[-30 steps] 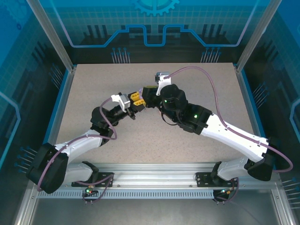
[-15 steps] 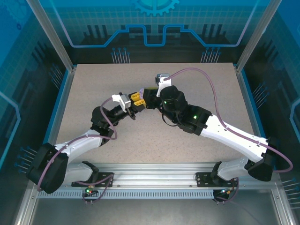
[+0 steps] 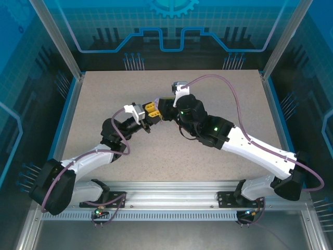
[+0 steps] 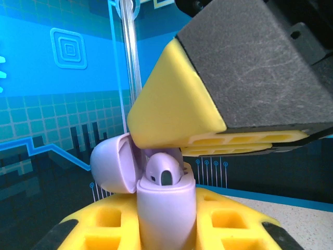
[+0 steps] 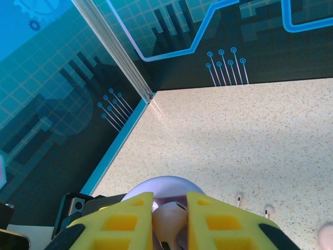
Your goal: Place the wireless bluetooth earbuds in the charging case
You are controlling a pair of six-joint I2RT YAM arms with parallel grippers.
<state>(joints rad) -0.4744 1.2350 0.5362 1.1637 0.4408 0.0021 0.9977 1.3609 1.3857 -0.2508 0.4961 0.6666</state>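
Left claw (image 4: 166, 224): pressed onto the charging case (image 4: 164, 203), one yellow finger on each side of the lilac body. Case upright between the fingers, held above the tabletop (image 5: 250, 135). Lid (image 4: 112, 169) flipped open, tilted back on the left of the body in the left wrist view.

Earbud (image 4: 165, 174): pale lilac, sitting in the case's open top, rounded head poking above the rim, dark slot facing the left wrist camera.

Right claw (image 5: 170, 208): comes in from above the case, yellow tips down at the opening. Narrow gap, both fingers pinching the earbud between them. In the left wrist view its lower tip sits at the earbud and the lid's edge, touching or nearly so; cannot tell which. Rounded lilac lid shows just past the right claw's tips.

The two claws meet tip to tip over the middle of the tabletop.

Further out, ahead and right of the right claw: two small white earbuds (image 5: 238, 198) lying loose on the speckled surface, near each other, well apart from the case.
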